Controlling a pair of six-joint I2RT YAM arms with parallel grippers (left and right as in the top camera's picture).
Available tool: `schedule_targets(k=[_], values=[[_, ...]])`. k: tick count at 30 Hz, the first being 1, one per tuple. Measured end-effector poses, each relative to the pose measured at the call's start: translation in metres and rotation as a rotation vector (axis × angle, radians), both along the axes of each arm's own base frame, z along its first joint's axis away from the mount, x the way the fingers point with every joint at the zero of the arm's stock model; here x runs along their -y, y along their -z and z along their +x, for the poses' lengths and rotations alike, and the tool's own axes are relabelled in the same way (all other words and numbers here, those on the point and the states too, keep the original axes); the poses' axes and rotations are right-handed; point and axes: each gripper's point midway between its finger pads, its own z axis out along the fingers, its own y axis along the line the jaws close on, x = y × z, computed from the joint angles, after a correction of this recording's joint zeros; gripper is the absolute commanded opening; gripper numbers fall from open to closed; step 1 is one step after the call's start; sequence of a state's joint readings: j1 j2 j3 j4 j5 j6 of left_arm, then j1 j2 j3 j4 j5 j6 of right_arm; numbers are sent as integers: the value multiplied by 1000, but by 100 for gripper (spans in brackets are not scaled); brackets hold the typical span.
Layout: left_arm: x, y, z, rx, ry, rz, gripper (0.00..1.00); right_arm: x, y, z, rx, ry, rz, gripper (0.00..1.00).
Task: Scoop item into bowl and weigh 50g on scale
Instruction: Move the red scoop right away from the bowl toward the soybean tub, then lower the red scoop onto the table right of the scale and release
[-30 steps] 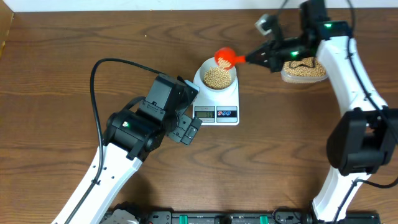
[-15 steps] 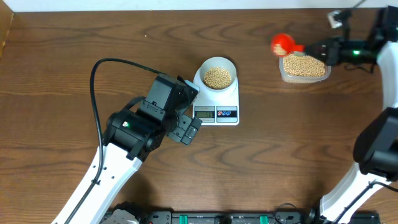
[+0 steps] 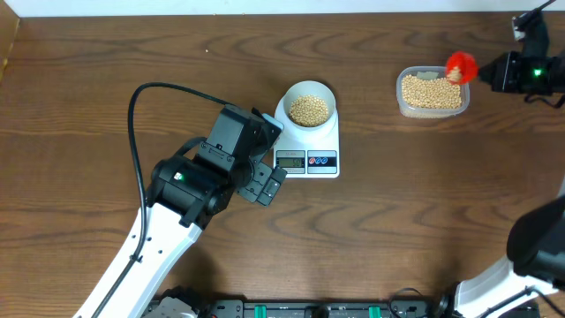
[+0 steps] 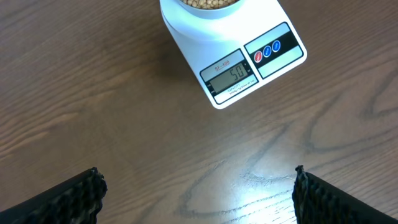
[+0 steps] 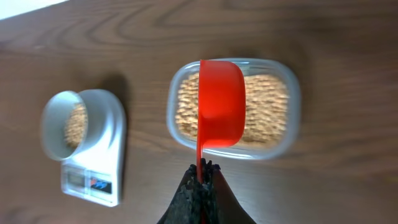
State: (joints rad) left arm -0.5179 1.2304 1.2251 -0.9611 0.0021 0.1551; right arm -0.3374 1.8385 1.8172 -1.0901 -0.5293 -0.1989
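A dark brown wood-grain counter (image 3: 424, 194) fills nearly all of every view, its grain running along its length. Beyond its far edge runs a narrow white strip (image 3: 265, 7); whether that is wall or floor cannot be told. At the far left corner a lighter tan wooden surface (image 3: 6, 40) shows. A black rail with green fittings (image 3: 291, 311) lies along the near edge. Light from above leaves a soft pale glare (image 4: 261, 179) on the counter's smooth finish.

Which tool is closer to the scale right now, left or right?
Left. The left tool sits open just beside the scale; the right tool holds the red scoop over the tub, far away.
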Motion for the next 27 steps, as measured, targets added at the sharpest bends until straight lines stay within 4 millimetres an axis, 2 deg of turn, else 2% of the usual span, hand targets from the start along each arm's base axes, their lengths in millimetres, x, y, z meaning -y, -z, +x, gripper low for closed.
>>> schedule_targets(k=[4,11,17,27], values=[[0,0,0,0,0,0,98,-9,-4,-1,-13,18,-128,1],[0,0,0,0,0,0,98,-37,19,6,-89,1,-324,1],[0,0,0,0,0,0,98,-35,22,12,-93,47,-452,1],[0,0,0,0,0,0,98,-27,21,12,-99,78,-499,1]])
